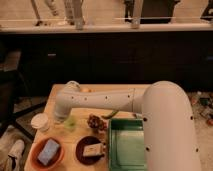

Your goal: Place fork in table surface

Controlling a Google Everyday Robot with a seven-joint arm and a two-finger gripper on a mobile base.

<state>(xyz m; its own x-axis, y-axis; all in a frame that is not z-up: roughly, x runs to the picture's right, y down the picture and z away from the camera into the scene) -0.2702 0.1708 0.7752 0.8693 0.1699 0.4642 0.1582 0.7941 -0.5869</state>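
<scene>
Pale tan wooden table surface lying flat, fork sitting out of sight, gripper hanging closed low over the wood.

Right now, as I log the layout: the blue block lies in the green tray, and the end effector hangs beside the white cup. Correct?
Not quite. In the camera view the blue block lies in the orange bowl, not the green tray. The rest holds: the end effector hangs beside the white cup.
</scene>
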